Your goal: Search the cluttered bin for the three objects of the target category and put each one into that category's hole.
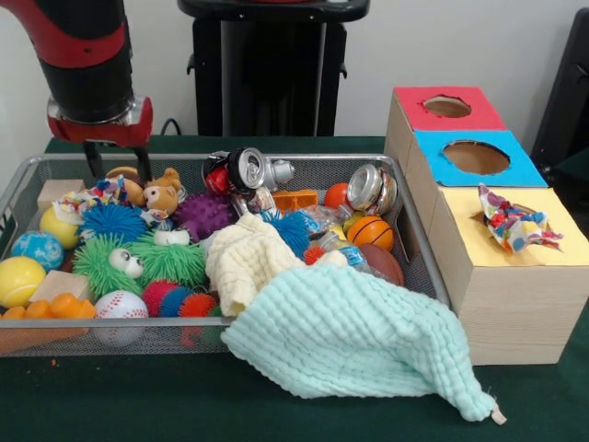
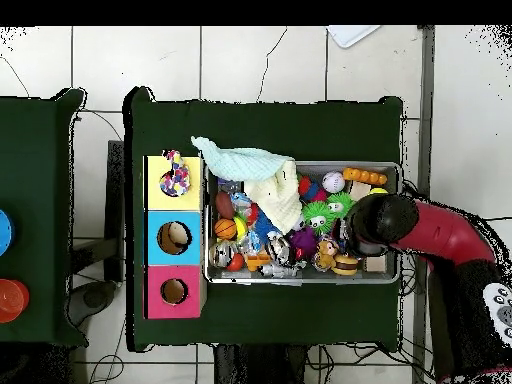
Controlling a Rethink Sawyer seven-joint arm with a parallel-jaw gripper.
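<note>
The wire-mesh bin (image 1: pixel 18 189) is full of toys; it also shows in the overhead view (image 2: pixel 300 283). One printed ruffled fabric piece (image 1: pixel 85 199) lies at the bin's far left corner. My gripper (image 1: pixel 118 170) hangs open just above and behind it, holding nothing. A second printed piece (image 1: pixel 513 223) lies on the yellow-topped box (image 1: pixel 561 249), covering most of its hole; it also shows in the overhead view (image 2: pixel 176 178). No third piece shows. In the overhead view the arm (image 2: pixel 400 222) hides the gripper.
A mint waffle cloth (image 1: pixel 354 336) drapes over the bin's front rim, next to a cream cloth (image 1: pixel 244 258). Balls, spiky toys, cans (image 1: pixel 248 168) and a teddy bear (image 1: pixel 162 194) crowd the bin. The blue-topped box (image 1: pixel 525 170) and red-topped box (image 1: pixel 409 103) stand behind the yellow one.
</note>
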